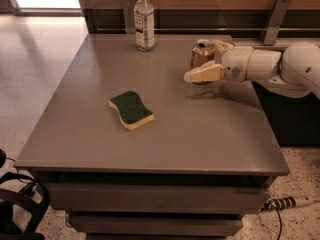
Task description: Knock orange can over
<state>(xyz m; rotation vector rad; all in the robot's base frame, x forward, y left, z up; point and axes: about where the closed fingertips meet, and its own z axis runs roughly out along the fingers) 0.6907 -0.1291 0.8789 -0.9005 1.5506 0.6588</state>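
Observation:
The orange can, golden-orange with a silver top, stands upright at the back right of the grey table. My gripper reaches in from the right on a white arm and is open around the can. One cream finger lies in front of the can and the other finger is behind it. The near finger hides the can's lower part. I cannot tell whether the fingers touch the can.
A clear plastic water bottle with a white cap stands at the back of the table, left of the can. A green and yellow sponge lies near the table's middle. A dark wall ledge runs behind the table, and a power strip lies on the floor at the right.

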